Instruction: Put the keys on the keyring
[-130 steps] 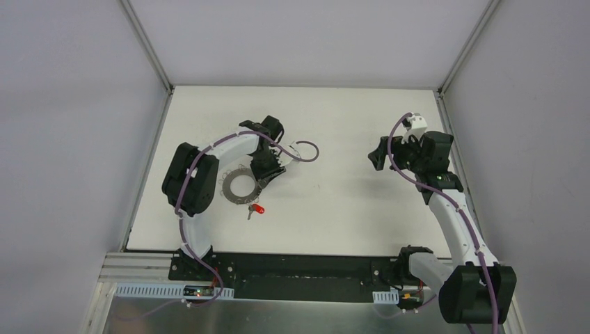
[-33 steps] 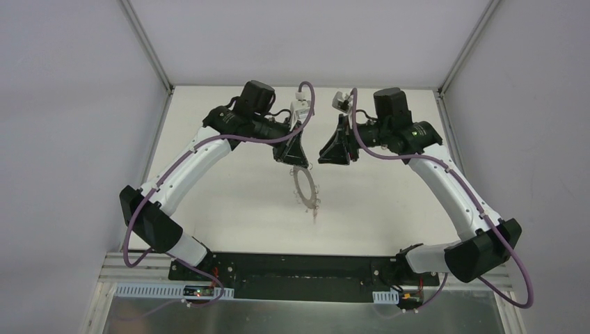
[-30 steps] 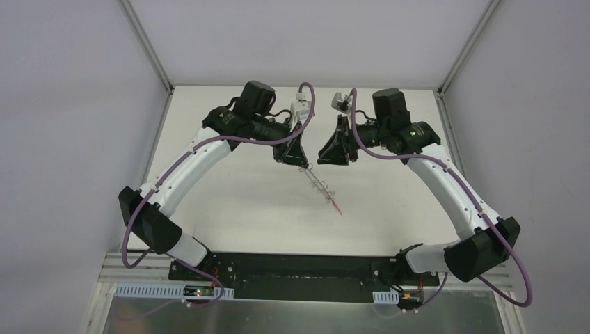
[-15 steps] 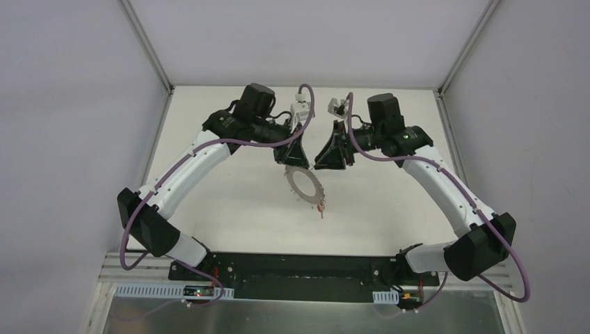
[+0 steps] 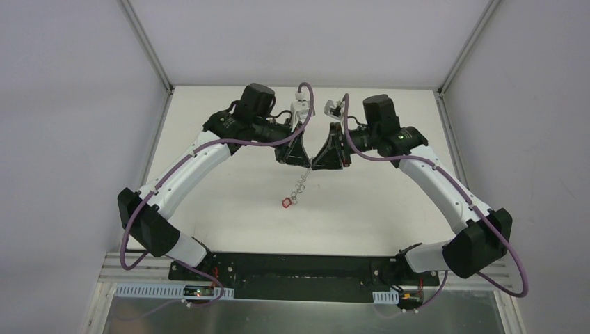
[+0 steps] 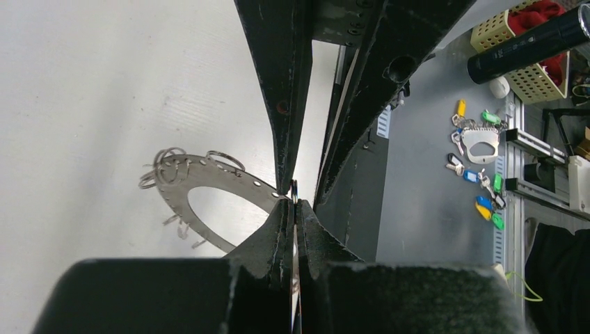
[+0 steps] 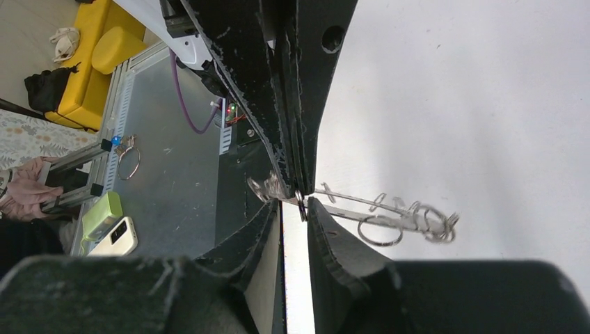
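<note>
Keyring (image 5: 298,189) aloft; L gripper (image 5: 307,165), R gripper (image 5: 314,166) tip-to-tip

Two arms, each with one gripper: the left gripper (image 5: 304,164) and the right gripper (image 5: 314,165). One keyring (image 5: 300,185). Only one key can be made out, a key with a red head (image 5: 287,202). The ring's wire loops (image 6: 163,167) number several, too tangled for an exact count.

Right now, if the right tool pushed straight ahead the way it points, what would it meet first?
Probably the keyring, held edge-on by the left tool. Its rim sits right at the tips of the right tool, though depth is unclear.
</note>
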### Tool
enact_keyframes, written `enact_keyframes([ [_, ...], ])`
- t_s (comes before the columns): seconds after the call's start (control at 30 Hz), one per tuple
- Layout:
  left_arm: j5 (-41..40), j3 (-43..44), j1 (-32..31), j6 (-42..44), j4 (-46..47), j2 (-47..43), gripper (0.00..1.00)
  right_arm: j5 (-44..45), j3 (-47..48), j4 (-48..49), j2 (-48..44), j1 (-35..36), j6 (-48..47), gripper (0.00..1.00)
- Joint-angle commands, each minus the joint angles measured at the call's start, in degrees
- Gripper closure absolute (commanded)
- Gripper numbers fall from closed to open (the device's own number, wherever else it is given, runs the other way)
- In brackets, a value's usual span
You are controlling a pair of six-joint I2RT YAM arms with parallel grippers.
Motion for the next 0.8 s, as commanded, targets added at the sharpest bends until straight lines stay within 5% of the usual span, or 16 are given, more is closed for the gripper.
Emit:
enact_keyframes([
  [0.0, 2.69, 0.23, -0.68, -1.14, 2.77, -2.29, 1.00, -2.26, -0.31, 1.42, 0.25, 0.46, -0.92, 0.77],
  [0.33, 2.73, 0.14, -0.68, -0.72, 2.62, -1.93, 1.00, -2.21, -0.56, 2.20, 1.17, 0.80, -0.75, 0.99],
  [0.5, 2.55, 0.59, -0.60, 1.73, 0.95, -2.17, 1.00, -1.68, -0.99, 3.23, 0.87, 0.65, -0.51, 1.00],
  [0.77, 5.39, 1.68, 1.77, 5.53, -1.81, -4.38, 0.69, -6.89, -2.56, 10.78, 1.05, -0.88, 8.63, 1.00],
])
